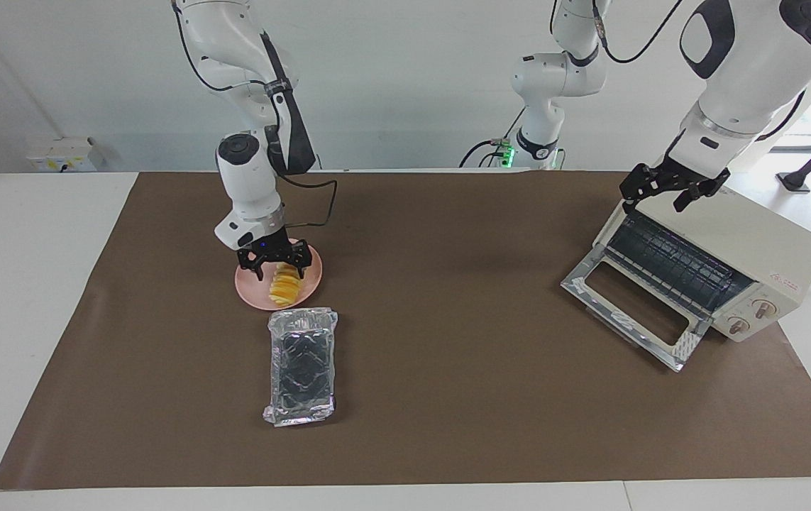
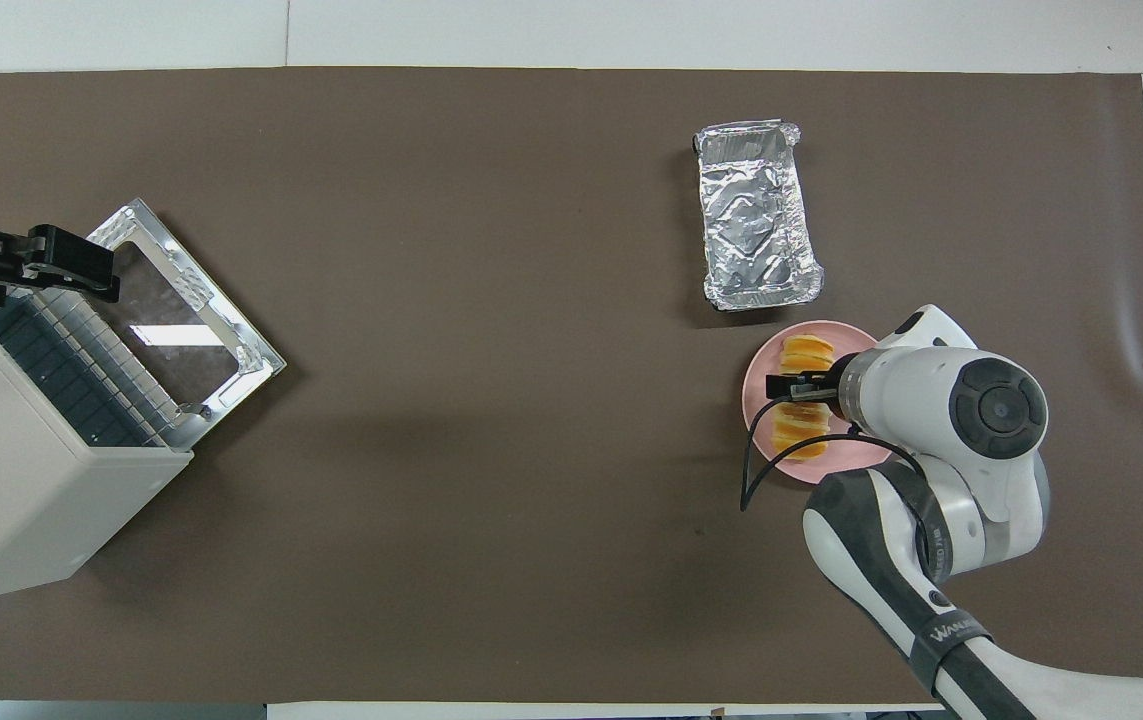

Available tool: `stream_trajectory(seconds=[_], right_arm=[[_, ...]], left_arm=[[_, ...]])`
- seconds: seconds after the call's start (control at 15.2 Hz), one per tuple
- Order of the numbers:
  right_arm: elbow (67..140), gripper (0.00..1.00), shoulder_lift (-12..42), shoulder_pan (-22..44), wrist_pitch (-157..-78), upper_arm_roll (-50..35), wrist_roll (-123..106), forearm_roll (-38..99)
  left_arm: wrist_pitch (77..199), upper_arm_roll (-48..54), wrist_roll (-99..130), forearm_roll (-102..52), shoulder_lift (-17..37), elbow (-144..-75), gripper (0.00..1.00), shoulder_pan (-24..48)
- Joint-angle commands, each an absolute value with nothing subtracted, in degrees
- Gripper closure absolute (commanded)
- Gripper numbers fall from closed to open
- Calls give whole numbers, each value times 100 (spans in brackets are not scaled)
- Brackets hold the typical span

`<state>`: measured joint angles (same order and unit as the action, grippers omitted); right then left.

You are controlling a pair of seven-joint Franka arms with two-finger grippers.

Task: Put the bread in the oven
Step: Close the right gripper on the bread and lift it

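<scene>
Right gripper (image 1: 271,265), fingers spread, straddles the bread (image 1: 283,284) on the pink plate (image 1: 247,291); left gripper (image 1: 669,190) hangs over the open oven (image 1: 724,270).

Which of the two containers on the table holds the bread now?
The round pink plate, nearer the robots, holds the bread; the foil tray beside it does not.
</scene>
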<state>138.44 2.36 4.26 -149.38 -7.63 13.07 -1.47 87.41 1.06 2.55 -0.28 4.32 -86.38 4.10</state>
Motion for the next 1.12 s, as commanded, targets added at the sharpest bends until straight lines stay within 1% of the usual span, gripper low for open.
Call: stream_trajectory(seconds=[0.0, 0.07, 0.13, 0.2, 0.26, 0.33, 0.39, 0.59, 0.72, 0.79, 0.86, 0.99, 1.05], right_arm=[[13887, 0, 343, 536, -15126, -774, 1608, -264], [13895, 7, 343, 536, -15082, -773, 1617, -264], [13904, 24, 334, 536, -15047, -773, 1617, -272], [13904, 48, 325, 536, -15012, -773, 1617, -264], [13904, 77, 325, 536, -14977, -773, 1608, -272], [13896, 97, 325, 536, -14968, -773, 1600, -272], [13896, 100, 325, 536, -14959, -773, 1574, -272], [13808, 100, 299, 536, -14740, -773, 1565, -290], [13624, 100, 299, 536, -14504, -773, 1556, -290], [13379, 100, 290, 536, -14163, -782, 1547, -290], [13029, 100, 290, 519, -13637, -782, 1529, -290], [12055, 100, 369, 457, -12407, -782, 1372, -177], [11641, 100, 439, 448, -11984, -782, 1275, -167]], left_arm=[[8807, 88, 255, -79, 264, -8824, 0, 413], [8807, 88, 255, -79, 264, -8824, 0, 404], [8807, 88, 255, -79, 264, -8816, 0, 404], [8798, 88, 255, -79, 264, -8815, 0, 404], [8807, 88, 255, -79, 264, -8824, 0, 413], [8807, 88, 255, -79, 264, -8816, 0, 404], [8807, 88, 255, -70, 264, -8815, 0, 413], [8807, 88, 255, -79, 264, -8824, 0, 413], [8807, 88, 255, -79, 264, -8824, 0, 413], [8807, 88, 255, -79, 264, -8816, 0, 413], [8807, 88, 255, -70, 264, -8824, 0, 413], [8807, 88, 255, -79, 264, -8816, 0, 413], [8807, 88, 255, -79, 264, -8824, 0, 413]])
